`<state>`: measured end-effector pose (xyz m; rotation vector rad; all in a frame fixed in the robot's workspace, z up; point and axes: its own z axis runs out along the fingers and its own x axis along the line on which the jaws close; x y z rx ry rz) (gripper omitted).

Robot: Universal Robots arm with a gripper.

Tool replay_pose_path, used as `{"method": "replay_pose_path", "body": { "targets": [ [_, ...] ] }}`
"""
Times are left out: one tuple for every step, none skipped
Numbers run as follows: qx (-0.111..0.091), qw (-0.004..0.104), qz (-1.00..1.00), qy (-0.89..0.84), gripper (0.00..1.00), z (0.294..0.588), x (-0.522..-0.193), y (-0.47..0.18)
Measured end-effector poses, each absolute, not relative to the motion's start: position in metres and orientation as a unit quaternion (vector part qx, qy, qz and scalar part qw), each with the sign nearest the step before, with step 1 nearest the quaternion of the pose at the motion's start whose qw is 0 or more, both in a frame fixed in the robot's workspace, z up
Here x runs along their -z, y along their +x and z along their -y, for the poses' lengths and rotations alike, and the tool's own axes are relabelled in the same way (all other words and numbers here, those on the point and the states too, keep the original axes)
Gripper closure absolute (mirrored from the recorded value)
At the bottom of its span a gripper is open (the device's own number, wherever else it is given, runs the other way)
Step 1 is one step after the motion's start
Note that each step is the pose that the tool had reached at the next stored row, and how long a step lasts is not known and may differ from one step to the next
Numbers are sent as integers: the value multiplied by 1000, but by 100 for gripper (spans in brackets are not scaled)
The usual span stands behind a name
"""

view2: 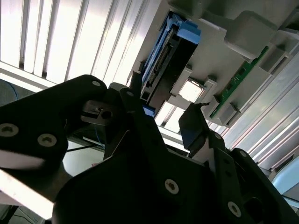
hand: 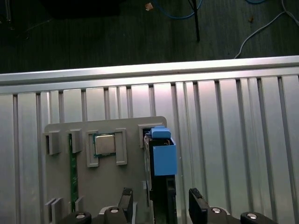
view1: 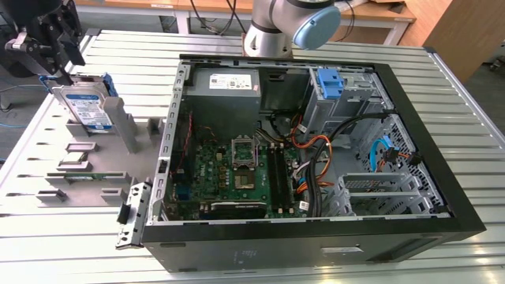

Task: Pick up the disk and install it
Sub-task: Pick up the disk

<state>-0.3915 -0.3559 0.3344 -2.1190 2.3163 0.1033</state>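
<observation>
Disk [view1: 85, 109] pickup has not happened yet, as I read it. The drive stands on edge in a slot at the far end of the grey parts holder [view1: 110, 163], at the exterior view's left, on the slatted metal counter [view1: 71, 260]. From my station this looks like the approach stage. In the first wrist view the end effector [hand: 161, 199] is released: its fingers [hand: 196, 205] stand apart, one on each side of the disk's [hand: 163, 158] blue-framed edge, with a gap between each pad and the drive. I judge that nothing is grasped. The second wrist view agrees, with the end effector [view2: 163, 106] spread and the disk [view2: 161, 65] seated in the holder beyond it. A processor chip [hand: 105, 144] and a green circuit strip [hand: 72, 168] sit in their own pockets beside it. Moving right, the open computer case [view1: 316, 236] lies on its side with the motherboard [view1: 236, 171] exposed. A blue bracket [view1: 330, 83] sits in the drive cage at the case's far corner, and I cannot tell which bay is meant for the drive. The lift, the carry and the install are all left to do. As for pose, the end effector [view1: 63, 70] points down just above the disk's top edge. The arm's base joint [view1: 272, 29] stands behind the case, near the middle of its width.
</observation>
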Motion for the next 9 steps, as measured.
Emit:
{"method": "replay_pose_path", "body": {
  "targets": [
    [-33, 0, -736, -676, 41, 356, -334, -391],
    [-33, 0, -732, -680, 41, 356, -334, -391],
    [-33, 0, -727, -686, 41, 356, -334, -391],
    [-33, 0, -722, -691, 41, 356, -334, -391],
    [-33, -1, -719, -694, 41, 356, -333, -391],
    [-33, -1, -717, -696, 41, 356, -333, -391],
    [-33, -1, -716, -697, 41, 356, -333, -392],
    [-33, -1, -715, -699, 41, 355, -332, -392],
    [-33, -1, -714, -700, 41, 355, -331, -392]
  ]
}}
